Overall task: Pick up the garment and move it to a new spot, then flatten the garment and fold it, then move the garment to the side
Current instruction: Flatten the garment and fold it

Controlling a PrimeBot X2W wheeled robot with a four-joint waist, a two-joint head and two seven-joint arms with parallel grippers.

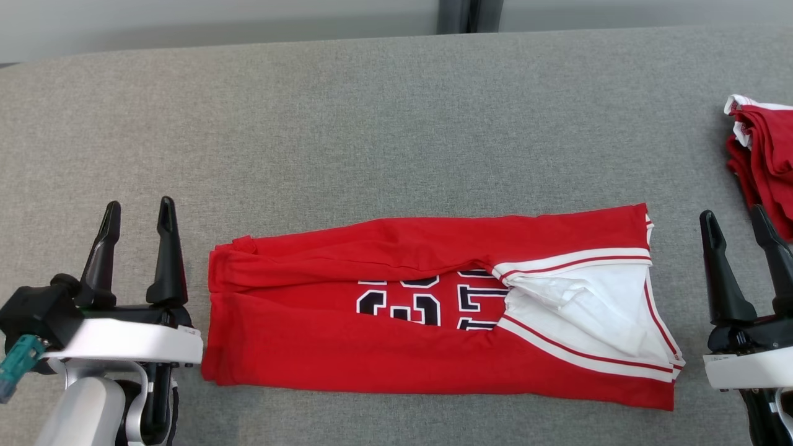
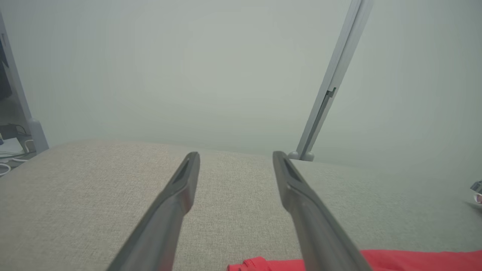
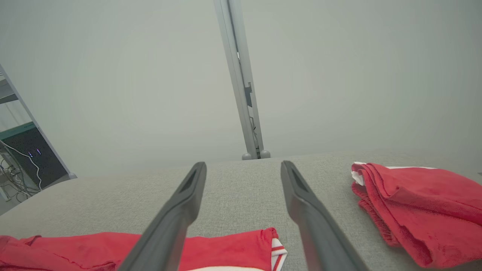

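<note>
On the grey table [image 1: 372, 124], from the head view, the garment [image 1: 433, 347] lies across the middle as a long folded band. It is a red jersey with white trim and dark numerals, its white-trimmed opening towards the robot's right. The left gripper [image 1: 139, 203] sits just beside one short end and the right gripper [image 1: 731, 212] just beside the other. Both are spread wide, empty and clear of the cloth. A pile of red clothes [image 1: 765, 155] lies at the far right edge.

From the left wrist view, the left gripper [image 2: 236, 154] has its jaws parted over bare table, with the garment [image 2: 414, 259] at the bottom right.

From the right wrist view, the right gripper [image 3: 244, 163] is equally wide and empty. The garment [image 3: 226, 244] lies low between its jaws, well apart from the pile [image 3: 414, 203].

The jersey looks soft, light and limp — likely to sag or unfold if pinched by one layer. Each short end probably needs gripping through all layers at once.
</note>
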